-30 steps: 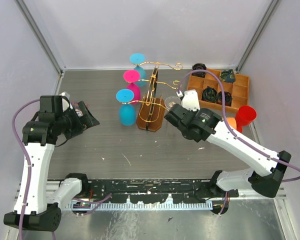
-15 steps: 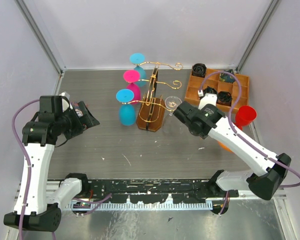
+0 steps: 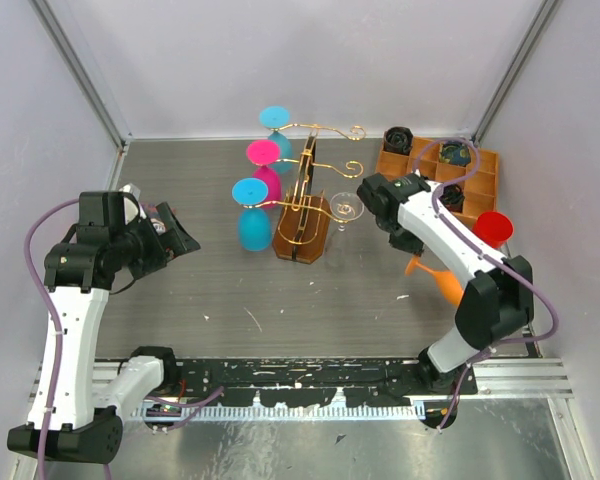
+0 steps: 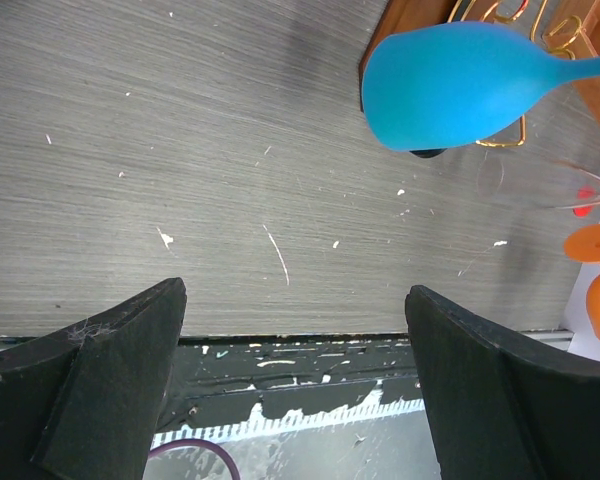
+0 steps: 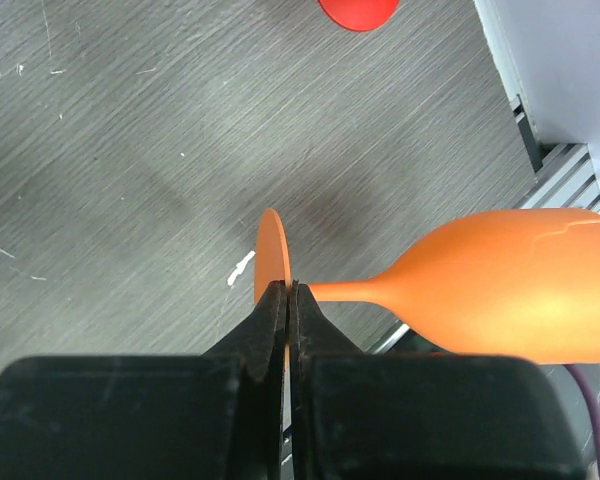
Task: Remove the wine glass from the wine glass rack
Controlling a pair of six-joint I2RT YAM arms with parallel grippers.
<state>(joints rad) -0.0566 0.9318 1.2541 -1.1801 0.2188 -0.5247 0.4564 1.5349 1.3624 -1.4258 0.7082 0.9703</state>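
Note:
The gold wire wine glass rack (image 3: 306, 190) stands on its brown base at the table's middle back. Two cyan glasses (image 3: 250, 212) and a pink one (image 3: 264, 160) hang on its left arms, and a clear glass (image 3: 345, 208) is at its right. My right gripper (image 5: 288, 290) is shut on the foot disc of an orange wine glass (image 5: 500, 290), held sideways above the table to the right of the rack. The orange glass (image 3: 446, 285) shows partly under my right arm. My left gripper (image 4: 295, 330) is open and empty, left of the rack.
A compartmented orange-brown tray (image 3: 480, 160) with dark objects stands at the back right. A red cup (image 3: 492, 228) stands just in front of it, near the right wall. The lower cyan bowl (image 4: 450, 85) hangs beyond my left fingers.
My right arm has folded and its wrist has turned, carrying the orange glass to the near right of the rack. The left arm has not moved.

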